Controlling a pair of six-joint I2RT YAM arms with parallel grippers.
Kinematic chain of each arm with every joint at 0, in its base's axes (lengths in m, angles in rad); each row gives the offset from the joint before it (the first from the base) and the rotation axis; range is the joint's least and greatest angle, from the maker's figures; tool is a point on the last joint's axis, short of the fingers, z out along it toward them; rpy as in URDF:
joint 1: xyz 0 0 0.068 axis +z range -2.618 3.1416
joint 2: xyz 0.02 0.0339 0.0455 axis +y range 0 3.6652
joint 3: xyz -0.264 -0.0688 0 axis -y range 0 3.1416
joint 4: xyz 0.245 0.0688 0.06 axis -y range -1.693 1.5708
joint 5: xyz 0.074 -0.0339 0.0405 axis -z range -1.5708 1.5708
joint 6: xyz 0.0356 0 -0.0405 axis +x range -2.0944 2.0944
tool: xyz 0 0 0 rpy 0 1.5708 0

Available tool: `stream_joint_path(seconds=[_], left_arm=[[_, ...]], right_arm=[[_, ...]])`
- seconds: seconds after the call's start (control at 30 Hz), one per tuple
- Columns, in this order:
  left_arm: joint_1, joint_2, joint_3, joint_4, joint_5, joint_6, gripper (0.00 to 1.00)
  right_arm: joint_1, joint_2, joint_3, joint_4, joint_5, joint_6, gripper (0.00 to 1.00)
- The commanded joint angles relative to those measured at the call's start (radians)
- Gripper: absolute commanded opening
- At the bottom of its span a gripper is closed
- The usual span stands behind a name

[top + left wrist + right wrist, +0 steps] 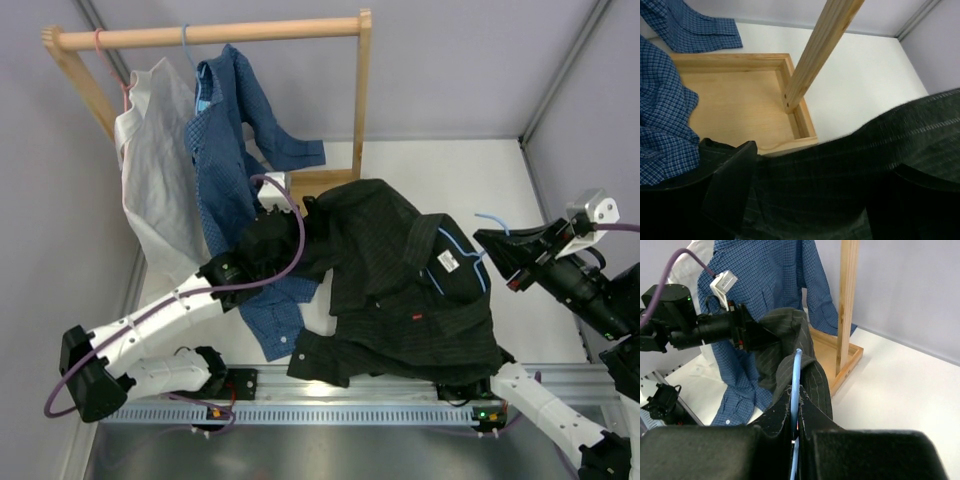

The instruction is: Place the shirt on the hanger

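- Right end effector [794,402]: clenched on the light-blue wire of the hanger [797,372].
- Left end effector [825,170]: jaws spread wide, with shirt [390,270] fabric lying between them.
- Shirt: draped over the hanger, above the tabletop [450,170], between both arms.

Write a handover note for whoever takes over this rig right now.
Right gripper: shut on the hanger near its hook.
Left gripper: jaws wide apart at the shirt's end away from the hook, with cloth lying between them.
Shirt: draped over the hanger, collar at the hook.
Done: the hanger is inside the collar.
Left: cloth hides the wire, so check that both shoulders are seated, then straighten the shirt.
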State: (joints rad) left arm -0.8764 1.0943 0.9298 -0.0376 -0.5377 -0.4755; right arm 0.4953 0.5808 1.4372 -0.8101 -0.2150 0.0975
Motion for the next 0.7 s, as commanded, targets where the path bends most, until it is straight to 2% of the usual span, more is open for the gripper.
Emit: stream_joint_path(seconds=[0.0, 0.07, 0.1, 0.13, 0.17, 0.23, 0.27, 0.37, 0.47, 0.5, 0.6, 0.67], left_arm=[[0.007, -0.074, 0.087, -0.016, 0.097, 0.026, 0.84], [0.007, -0.099, 0.144, -0.012, 0.321, 0.104, 0.88], [0.004, -0.103, 0.17, -0.012, 0.394, 0.13, 0.98], [0.004, -0.102, 0.225, -0.013, 0.472, 0.184, 0.98], [0.004, -0.093, 0.259, -0.019, 0.663, 0.214, 0.98], [0.002, -0.039, 0.337, -0.045, 0.822, 0.299, 0.98], [0.001, -0.015, 0.422, -0.088, 0.967, 0.329, 0.98], [-0.003, 0.079, 0.559, -0.131, 1.089, 0.437, 0.98], [-0.003, 0.183, 0.631, -0.194, 1.298, 0.538, 0.98], [-0.003, 0.212, 0.691, -0.258, 1.408, 0.557, 0.98], [-0.003, 0.324, 0.789, -0.364, 1.54, 0.584, 0.97], [-0.001, 0.378, 0.813, -0.386, 1.555, 0.575, 0.96]], right_arm=[[0.008, 0.039, 0.068, 0.055, 0.037, 0.011, 0.0], [0.006, 0.057, 0.077, 0.052, 0.077, 0.014, 0.0], [0.008, 0.062, 0.078, 0.052, 0.08, 0.016, 0.0], [0.006, 0.074, 0.081, 0.051, 0.062, 0.018, 0.0], [0.006, 0.08, 0.089, 0.045, 0.045, 0.018, 0.0], [0.006, 0.097, 0.097, 0.037, -0.035, 0.005, 0.0], [0.006, 0.103, 0.106, 0.023, -0.056, 0.004, 0.0], [0.006, 0.114, 0.112, -0.009, -0.154, -0.025, 0.0], [0.006, 0.094, 0.092, -0.006, -0.266, -0.054, 0.0], [0.008, 0.091, 0.091, -0.003, -0.293, -0.064, 0.0], [0.006, 0.083, 0.08, 0.017, -0.383, -0.084, 0.0], [0.006, 0.088, 0.081, 0.019, -0.409, -0.088, 0.0]])
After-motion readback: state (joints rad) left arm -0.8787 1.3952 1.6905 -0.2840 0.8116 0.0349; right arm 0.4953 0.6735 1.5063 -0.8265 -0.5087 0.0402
